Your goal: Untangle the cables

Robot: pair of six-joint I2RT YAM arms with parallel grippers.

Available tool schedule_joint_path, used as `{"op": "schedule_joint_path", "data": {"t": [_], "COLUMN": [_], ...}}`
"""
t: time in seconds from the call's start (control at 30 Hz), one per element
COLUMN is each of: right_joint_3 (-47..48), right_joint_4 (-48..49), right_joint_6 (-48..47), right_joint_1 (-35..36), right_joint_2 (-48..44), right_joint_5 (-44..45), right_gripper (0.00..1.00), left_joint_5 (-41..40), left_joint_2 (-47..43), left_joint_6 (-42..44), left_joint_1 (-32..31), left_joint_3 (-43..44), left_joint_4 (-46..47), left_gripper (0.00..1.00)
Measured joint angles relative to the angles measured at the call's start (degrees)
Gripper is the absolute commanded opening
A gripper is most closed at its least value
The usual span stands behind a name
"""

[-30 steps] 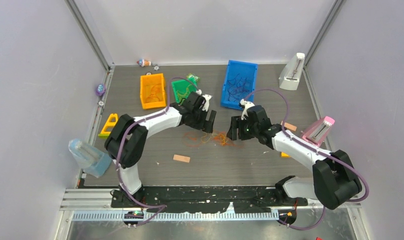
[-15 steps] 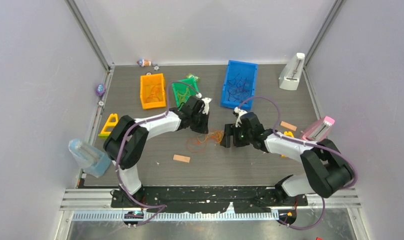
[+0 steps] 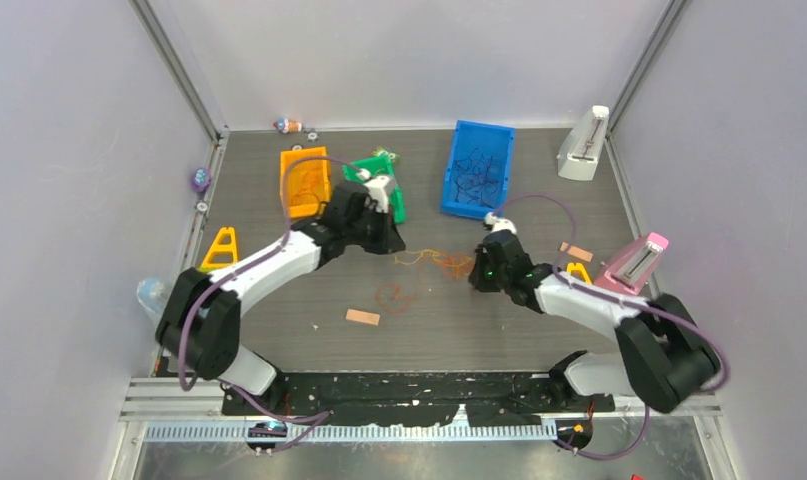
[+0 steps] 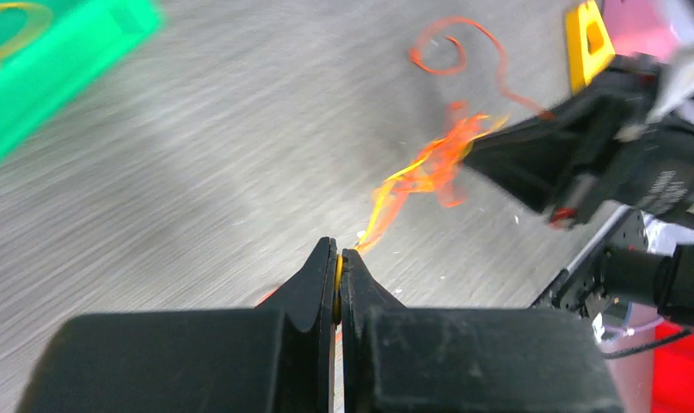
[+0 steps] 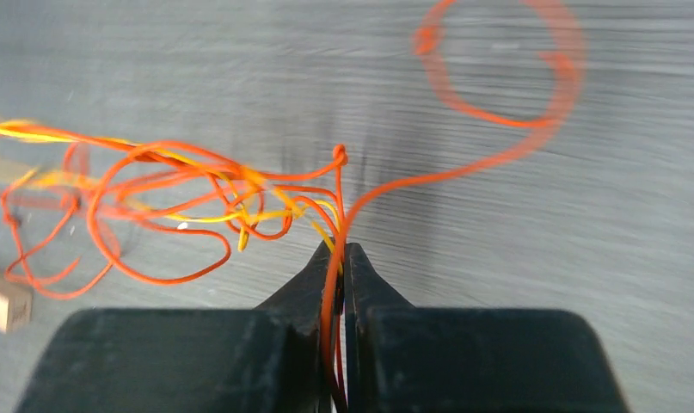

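The cables (image 3: 434,262) are a small tangle of thin orange and yellow strands mid-table, stretched between my two grippers, with a loose orange loop (image 3: 394,297) in front. My left gripper (image 3: 390,243) sits at the tangle's left end, just in front of the green bin. In the left wrist view the left gripper (image 4: 338,258) is shut on a yellow strand, and the cables (image 4: 429,168) run off toward the right gripper. My right gripper (image 3: 476,275) is at the tangle's right end. In its own view the right gripper (image 5: 343,254) is shut on orange strands; the cables (image 5: 197,194) spread to the left.
An orange bin (image 3: 305,182), a green bin (image 3: 376,185) and a blue bin (image 3: 477,168) holding dark cables stand at the back. A white metronome (image 3: 583,145) and a pink one (image 3: 637,258) are on the right. A wooden block (image 3: 362,317) and a yellow triangle (image 3: 219,247) lie nearer.
Both grippers have shut on strands of the tangle. The left arm rose and the right came down a little.
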Motion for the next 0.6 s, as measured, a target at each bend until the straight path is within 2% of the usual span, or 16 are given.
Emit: {"op": "schedule_joint_path", "data": {"t": [0.13,0.23,0.33,0.4,0.53,0.6], "right_joint_3": [-5.05,-7.67,-8.61,-8.68,-8.57,-8.57], "right_joint_4": [-4.42,-6.45,-12.13,-16.65,-23.45,-24.17], "right_joint_6": [5.51,9.81,12.28,13.33,14.69,13.7], "right_joint_1": [-6.19,-11.19,-17.4,-20.39,-21.9,-22.25], "right_joint_2": [-14.4,-25.2,-33.57,-37.48,-42.45,-43.43], "right_joint_5": [8.61,10.51,17.03,21.33,27.54,27.56], "right_gripper": [0.05,0.05,0.05,0.05,0.05,0.05], "left_joint_5": [1.07,3.04,0.7,-1.51,-4.5,-4.72], "left_joint_2": [-9.27,-17.16,-25.05,-30.36,-39.28,-42.01], "left_joint_6": [-2.84,-5.14,-6.01,-6.91,-10.91,-12.5], "left_joint_1": [9.6,16.96,23.98,29.07,37.48,40.19], "left_joint_3": [-6.01,-9.79,-12.85,-14.75,-18.73,-20.26], "left_joint_4": [0.2,-0.24,-1.55,-2.49,-3.93,-3.98], "left_gripper": [0.0,0.0,0.0,0.0,0.0,0.0]}}
